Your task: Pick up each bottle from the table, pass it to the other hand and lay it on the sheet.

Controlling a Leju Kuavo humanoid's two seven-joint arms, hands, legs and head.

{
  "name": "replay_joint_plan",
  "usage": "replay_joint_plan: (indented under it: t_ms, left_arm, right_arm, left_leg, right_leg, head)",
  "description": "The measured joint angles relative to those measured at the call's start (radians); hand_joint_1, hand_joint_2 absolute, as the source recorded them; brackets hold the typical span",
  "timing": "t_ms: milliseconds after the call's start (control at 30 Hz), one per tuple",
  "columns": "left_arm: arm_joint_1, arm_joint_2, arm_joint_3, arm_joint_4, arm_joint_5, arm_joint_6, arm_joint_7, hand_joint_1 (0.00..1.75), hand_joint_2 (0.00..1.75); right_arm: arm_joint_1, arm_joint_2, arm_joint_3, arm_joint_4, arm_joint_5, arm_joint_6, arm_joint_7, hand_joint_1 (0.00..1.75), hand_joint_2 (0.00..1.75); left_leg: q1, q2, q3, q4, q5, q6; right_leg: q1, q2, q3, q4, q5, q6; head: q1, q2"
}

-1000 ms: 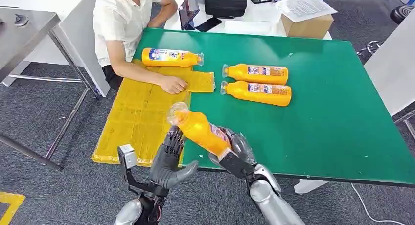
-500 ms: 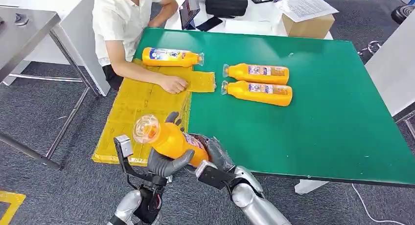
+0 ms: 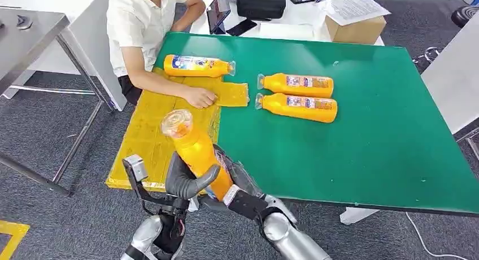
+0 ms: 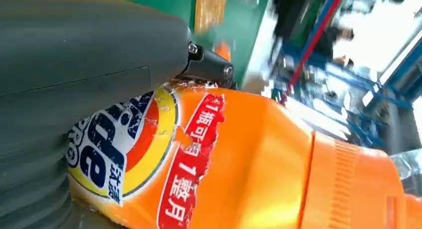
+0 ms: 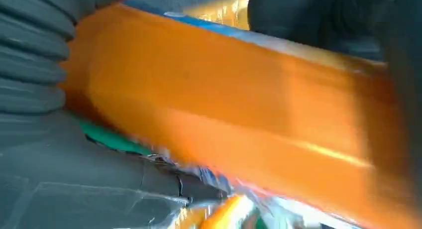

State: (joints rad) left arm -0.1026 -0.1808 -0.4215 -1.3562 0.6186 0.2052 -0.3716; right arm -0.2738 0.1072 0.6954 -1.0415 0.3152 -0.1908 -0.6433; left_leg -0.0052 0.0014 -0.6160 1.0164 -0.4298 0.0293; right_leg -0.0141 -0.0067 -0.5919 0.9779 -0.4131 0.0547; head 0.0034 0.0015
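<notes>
You have the orange bottle held at the table's near edge by both hands: left hand wraps its body, right hand clasps its base. Its long axis tilts steeply, clear cap up and toward the far left. Beyond lies the yellow sheet, bearing one bottle pointing right; two bottles lie on the green table, caps left.

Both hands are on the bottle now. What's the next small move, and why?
Probably open the right hand and draw it back. The left hand already wraps the bottle mid-body, thumb across its front, while the right hand grips the base end. The bottle stands tilted over the table edge, above the sheet, so the left hand can lay it there.
</notes>
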Motion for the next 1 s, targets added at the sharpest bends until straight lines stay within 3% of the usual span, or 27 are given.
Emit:
replay_joint_plan:
  t_ms: [100,133,367,600,667,733,867,1000]
  left_arm:
    - [-0.038,0.009,0.029,0.042,-0.020,0.127,-0.010,1.75,1.75]
    - [-0.043,0.017,0.047,0.054,-0.014,0.126,-0.014,1.75,1.75]
    - [-0.041,0.045,0.129,0.073,0.021,0.093,0.008,1.75,1.75]
    - [-0.042,0.080,0.196,0.061,-0.079,0.165,-0.025,1.75,1.75]
    - [-0.061,0.095,0.192,0.070,-0.275,0.313,-0.074,1.75,1.75]
    - [-0.104,0.126,0.184,0.122,-0.735,0.446,-0.011,1.75,1.75]
    - [-0.184,0.181,0.149,0.273,-1.346,0.320,0.139,1.75,1.75]
    - [-0.265,0.195,0.127,0.417,-1.416,0.204,0.170,1.75,1.75]
  right_arm:
    - [0.042,0.017,-0.015,-0.013,0.067,-0.289,-0.046,0.00,0.00]
    - [0.049,0.021,-0.024,-0.014,0.064,-0.332,-0.048,0.00,0.00]
    - [0.107,0.021,-0.086,-0.055,0.025,-0.441,-0.053,0.00,0.00]
    - [0.187,0.013,-0.206,-0.174,0.178,-0.503,-0.055,0.00,0.00]
    - [0.212,0.015,-0.244,-0.205,0.216,-0.503,-0.055,0.00,0.00]
    - [0.227,0.015,-0.288,-0.229,0.221,-0.503,-0.055,0.00,0.00]
    - [0.221,0.010,-0.299,-0.239,0.175,-0.503,-0.055,0.00,0.00]
    - [0.209,0.008,-0.278,-0.239,0.128,-0.503,-0.055,0.00,0.00]
  left_leg:
    - [0.000,0.001,0.000,0.000,0.000,0.000]
    - [0.000,0.001,0.000,0.000,0.000,0.000]
    - [0.000,0.000,0.000,0.000,0.000,0.000]
    - [0.000,0.000,-0.001,0.000,0.000,0.000]
    - [0.000,0.000,-0.001,0.000,0.000,0.000]
    - [0.000,-0.001,-0.001,0.000,0.000,0.000]
    - [0.000,0.001,0.000,0.000,0.002,-0.001]
    - [0.000,0.003,-0.001,0.000,0.002,-0.002]
  right_leg:
    - [0.000,0.000,0.000,0.000,0.000,0.000]
    - [0.000,0.001,0.000,0.000,0.000,0.000]
    - [0.000,0.000,-0.001,0.000,0.000,0.000]
    - [0.000,0.000,-0.002,0.000,0.000,0.000]
    - [0.000,0.000,-0.002,0.000,0.000,0.000]
    - [0.000,0.000,-0.001,0.000,0.000,0.000]
    - [0.000,0.000,-0.002,0.000,0.002,-0.003]
    - [0.000,0.001,-0.003,0.001,0.003,-0.003]
  head:
    - [0.000,0.000]
    - [-0.001,0.000]
    - [0.000,0.000]
    - [0.000,0.000]
    - [0.000,0.000]
    - [-0.001,0.000]
    - [-0.001,0.000]
    - [0.000,0.000]
